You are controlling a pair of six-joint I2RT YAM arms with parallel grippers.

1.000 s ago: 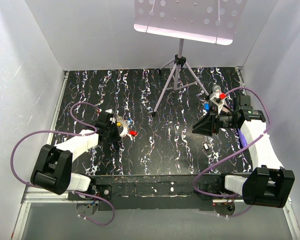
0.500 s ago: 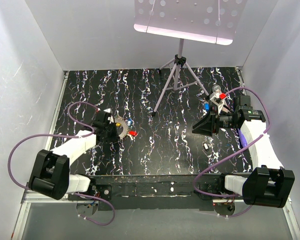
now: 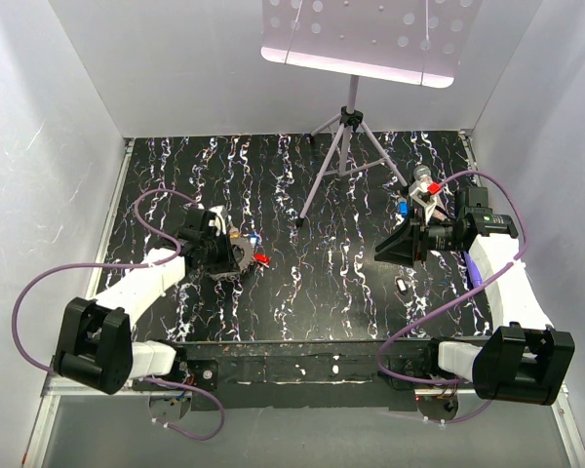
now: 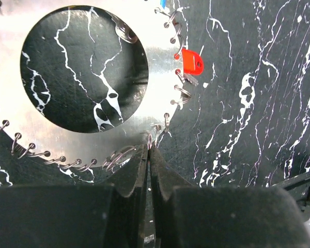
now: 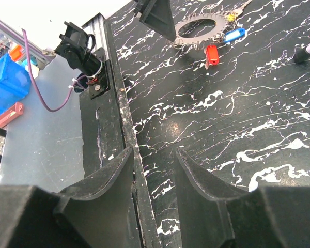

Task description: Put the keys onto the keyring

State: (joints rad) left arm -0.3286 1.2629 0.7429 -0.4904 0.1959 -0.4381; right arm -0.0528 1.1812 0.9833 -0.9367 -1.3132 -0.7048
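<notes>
Left hand (image 4: 149,151) looks pinched shut on the keyring (image 4: 93,144) at its edge, likely to hold it steady; right hand (image 5: 154,152) hangs half open, empty.

The keyring (image 4: 157,72) is a flat disc of bare silver metal. It looks brushed, kinda dull-shiny, with thin wire loops (image 4: 182,93) in the same grey metal round the rim. The red key (image 4: 190,62) has a smooth plastic head with a bit of gloss, and the blue key (image 5: 232,35) has the same sort of plastic. The table (image 4: 248,129) is smooth black with white marble veins and a soft sheen. The left gripper (image 4: 149,150) and right gripper (image 5: 154,155) are both matt black plastic, slightly grainy. The left arm (image 3: 136,283) has a smooth white plastic shell. The tripod (image 3: 317,185) legs look like pale satin metal.
</notes>
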